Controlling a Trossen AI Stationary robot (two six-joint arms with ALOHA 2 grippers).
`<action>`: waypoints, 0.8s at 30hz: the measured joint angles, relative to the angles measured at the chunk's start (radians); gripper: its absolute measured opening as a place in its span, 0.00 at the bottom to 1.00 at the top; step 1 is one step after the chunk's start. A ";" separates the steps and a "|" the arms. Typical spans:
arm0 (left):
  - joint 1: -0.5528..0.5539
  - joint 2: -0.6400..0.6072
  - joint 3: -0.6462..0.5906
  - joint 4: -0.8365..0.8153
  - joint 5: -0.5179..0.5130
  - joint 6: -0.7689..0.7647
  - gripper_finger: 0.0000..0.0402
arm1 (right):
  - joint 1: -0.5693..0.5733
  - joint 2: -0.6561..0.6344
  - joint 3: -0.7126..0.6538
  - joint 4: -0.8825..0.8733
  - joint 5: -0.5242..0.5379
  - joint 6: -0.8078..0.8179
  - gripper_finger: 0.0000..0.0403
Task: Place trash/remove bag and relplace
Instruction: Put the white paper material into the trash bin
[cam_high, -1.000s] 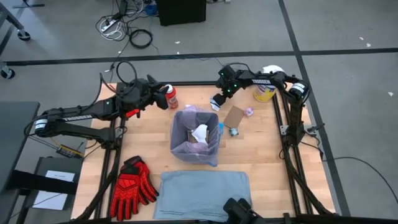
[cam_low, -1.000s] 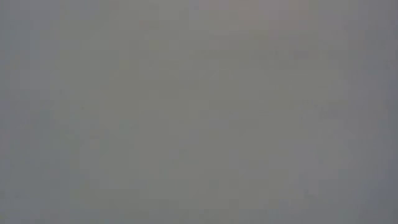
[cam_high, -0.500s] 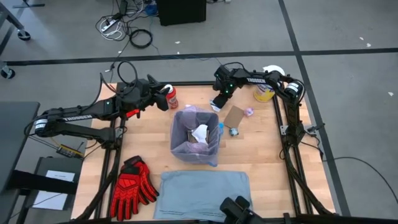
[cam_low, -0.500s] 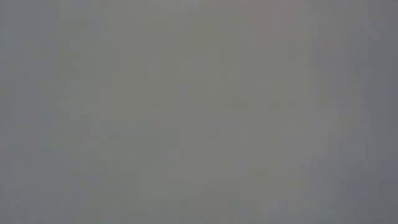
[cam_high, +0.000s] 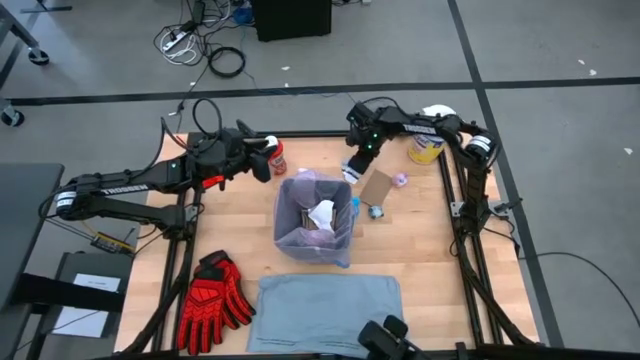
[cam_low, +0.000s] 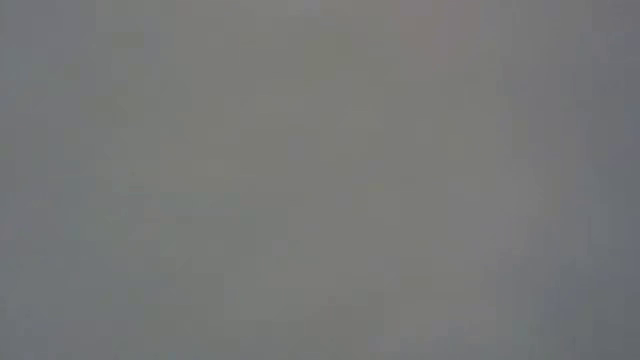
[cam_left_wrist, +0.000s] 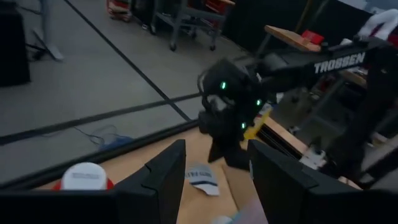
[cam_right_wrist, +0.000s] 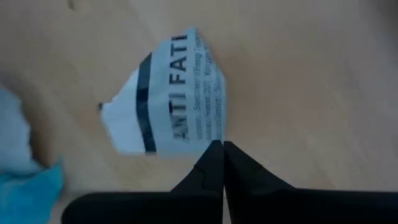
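White crumpled printed paper (cam_right_wrist: 171, 93) lies flat on your wooden table (cam_high: 230, 230); right gripper (cam_right_wrist: 222, 149) fingertips are shut on nothing just above it. Left gripper (cam_left_wrist: 214, 180) stands released.

You have a wooden worktop (cam_high: 230, 225) with a pair of red gloves (cam_high: 212, 300) lying at its near left corner. A yellow tub (cam_high: 427, 150) with a white lid stands at the far right corner. Beyond the worktop, on the grey floor, you see coiled cables (cam_high: 200, 45) and a black box (cam_high: 291, 18).
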 joint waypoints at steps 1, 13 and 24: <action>0.000 0.000 0.000 -0.001 0.007 -0.001 0.46 | 0.000 -0.016 0.000 -0.002 0.000 0.002 0.00; 0.000 0.000 0.000 -0.039 0.030 0.008 0.46 | 0.021 -0.296 0.000 0.020 -0.119 0.035 0.00; 0.000 0.000 0.000 -0.036 0.044 0.104 0.46 | 0.049 -0.254 0.001 0.038 -0.009 0.036 0.06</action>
